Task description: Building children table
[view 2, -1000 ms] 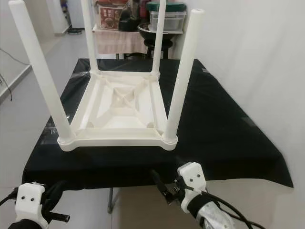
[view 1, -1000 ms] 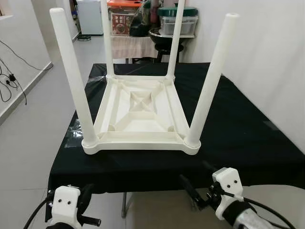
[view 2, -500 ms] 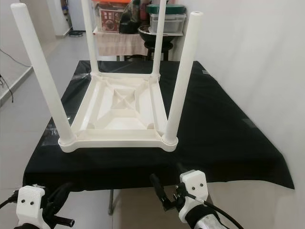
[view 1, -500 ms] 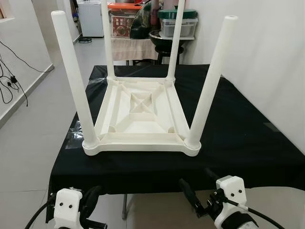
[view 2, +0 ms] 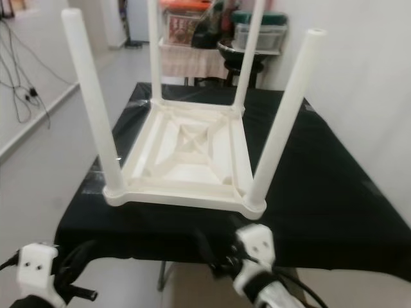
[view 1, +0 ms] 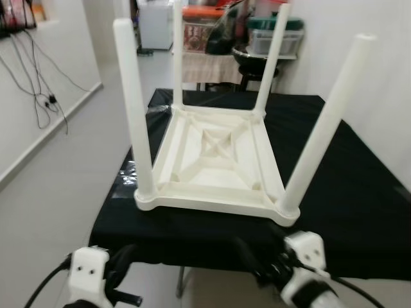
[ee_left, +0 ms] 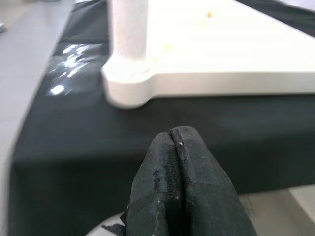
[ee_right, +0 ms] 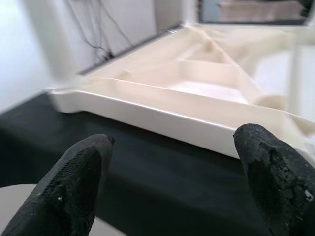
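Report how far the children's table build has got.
Done: all four legs stand in the corners of the upturned white table, which rests on the black-covered table. In hand: nothing; the left gripper is shut and empty, the right gripper is open, both short of the near edge. Left: apparently turning it upright.

No words, numbers, brands or signs can be read anywhere. The boxes (view 1: 204, 31) stacked far behind the desk carry coloured printing, but it is too small and blurred to make out.
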### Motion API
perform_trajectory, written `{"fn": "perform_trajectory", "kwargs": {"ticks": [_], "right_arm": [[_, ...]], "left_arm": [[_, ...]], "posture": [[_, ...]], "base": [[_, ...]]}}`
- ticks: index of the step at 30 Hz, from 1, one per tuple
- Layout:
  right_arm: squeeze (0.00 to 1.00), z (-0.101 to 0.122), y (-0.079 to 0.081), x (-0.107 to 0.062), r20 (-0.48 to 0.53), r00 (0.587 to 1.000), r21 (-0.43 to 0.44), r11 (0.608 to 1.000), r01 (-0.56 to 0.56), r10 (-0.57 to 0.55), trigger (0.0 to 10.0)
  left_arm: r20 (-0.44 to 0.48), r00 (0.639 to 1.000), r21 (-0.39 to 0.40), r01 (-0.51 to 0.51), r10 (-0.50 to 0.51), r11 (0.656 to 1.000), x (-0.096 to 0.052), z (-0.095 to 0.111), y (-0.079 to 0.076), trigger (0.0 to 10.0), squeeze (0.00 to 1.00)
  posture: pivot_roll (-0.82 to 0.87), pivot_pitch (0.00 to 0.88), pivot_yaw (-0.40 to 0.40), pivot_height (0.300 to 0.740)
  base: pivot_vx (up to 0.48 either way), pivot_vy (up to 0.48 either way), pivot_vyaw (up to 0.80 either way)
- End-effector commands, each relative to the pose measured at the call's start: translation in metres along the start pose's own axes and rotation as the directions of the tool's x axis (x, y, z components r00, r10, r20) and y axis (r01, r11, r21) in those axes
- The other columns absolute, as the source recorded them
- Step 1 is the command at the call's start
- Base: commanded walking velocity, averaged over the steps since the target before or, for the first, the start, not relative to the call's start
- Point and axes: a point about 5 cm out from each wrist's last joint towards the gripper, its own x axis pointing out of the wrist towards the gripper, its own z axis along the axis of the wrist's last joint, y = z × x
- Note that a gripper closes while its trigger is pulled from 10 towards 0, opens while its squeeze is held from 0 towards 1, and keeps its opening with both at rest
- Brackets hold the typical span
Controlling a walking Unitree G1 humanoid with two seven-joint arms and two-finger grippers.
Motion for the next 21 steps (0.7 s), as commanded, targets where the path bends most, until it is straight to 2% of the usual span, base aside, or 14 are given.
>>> {"fn": "perform_trajectory", "kwargs": {"ticks": [1,5,10,19,21], "right_arm": [[0.0,0.0024,0.0003,0.0013,0.01,1.0,-0.007,1.0,-0.009,0.009,10.0],[0.0,-0.0025,-0.0012,0.0016,-0.032,1.0,0.011,1.0,0.003,-0.002,10.0],[0.0,-0.0022,0.0001,0.0021,-0.021,0.999,0.03,0.999,-0.023,0.024,10.0],[0.0,-0.0042,0.0017,0.0036,-0.021,0.999,0.063,0.997,-0.048,0.05,10.0],[0.0,-0.0041,0.0027,0.0039,-0.022,0.998,0.067,0.996,-0.053,0.055,10.0]], "left_arm": [[-0.011,1.0,0.002,0.005,-0.005,1.0,-0.0019,-0.0003,0.0004,10.0,0.0],[-0.013,1.0,0.0,0.004,-0.004,1.0,-0.0023,0.0001,0.0007,10.0,0.0],[-0.016,1.0,0.0,0.005,-0.005,1.0,-0.0028,0.0009,0.001,10.0,0.0],[-0.024,1.0,0.043,-0.018,0.019,0.999,0.0005,0.003,0.0081,10.0,0.0],[-0.012,1.0,0.05,-0.014,0.014,0.999,0.0007,0.005,0.0087,10.0,0.04]], "posture": [[-0.04,0.0,-0.043,0.74],[-0.04,0.0,-0.044,0.74],[-0.04,0.0,-0.041,0.74],[-0.04,0.0,-0.04,0.74],[-0.04,0.0,-0.036,0.74]], "base": [[0.315,0.0,0.47],[0.319,0.0,0.0],[0.314,0.0,0.0],[0.0,0.0,0.0],[0.0,0.0,0.0]]}}
